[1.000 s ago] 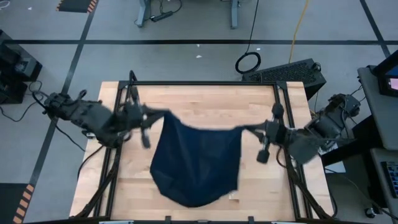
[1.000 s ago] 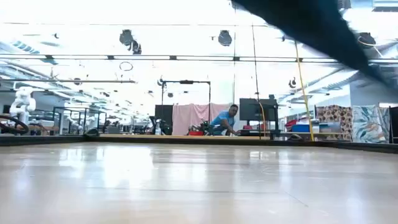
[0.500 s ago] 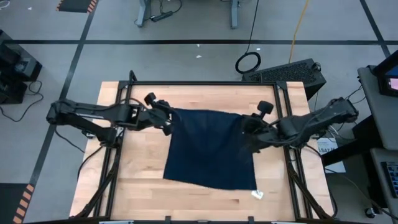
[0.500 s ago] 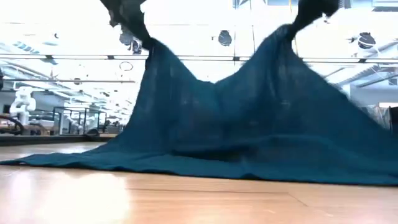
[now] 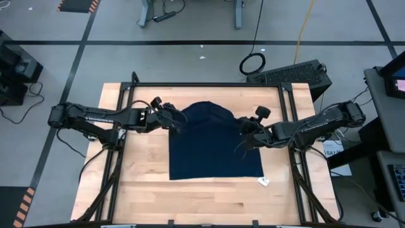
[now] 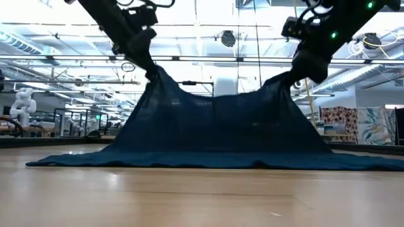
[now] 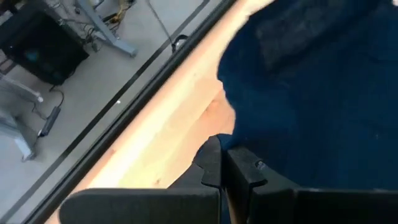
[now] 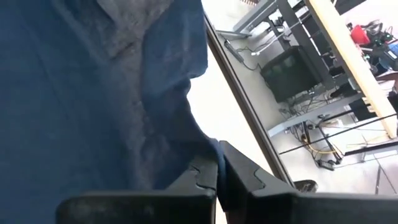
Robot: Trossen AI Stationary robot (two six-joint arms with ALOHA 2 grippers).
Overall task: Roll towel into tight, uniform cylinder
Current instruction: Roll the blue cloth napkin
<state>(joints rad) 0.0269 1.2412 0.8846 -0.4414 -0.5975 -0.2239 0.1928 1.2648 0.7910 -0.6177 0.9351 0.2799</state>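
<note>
The dark navy towel (image 5: 215,145) lies spread on the wooden table (image 5: 145,190), with its near part flat and a small white tag (image 5: 262,182) at its near right corner. Its far edge is raised at two corners and sags between them in the low view (image 6: 214,126). My left gripper (image 5: 177,119) is shut on the far left corner. My right gripper (image 5: 244,130) is shut on the far right corner. Both wrist views show shut fingers with the cloth right beside them: the left (image 7: 222,163) and the right (image 8: 217,169). My left gripper pinches the towel's far left corner (image 7: 245,140) between its two shut fingers, reaching in from the table's left side. The corner is held above the table and the cloth slopes down from it to the table. My right gripper pinches the towel's far right corner (image 8: 189,149) between its two shut fingers, reaching in from the table's right side. The corner is held above the table. The cloth between the two holds hangs slack.
A black frame rail (image 5: 209,84) runs along the table's far edge and down both sides. Bare wood shows left of the towel and along the near edge (image 5: 202,206). Cables and equipment (image 5: 291,71) lie on the floor beyond the table.
Both grippers have come down and moved closer together, still shut on the far corners. The towel, hanging in the air a second ago, has swung out and settled flat on the table. Its far edge has gone slack and bulges toward the far side.
</note>
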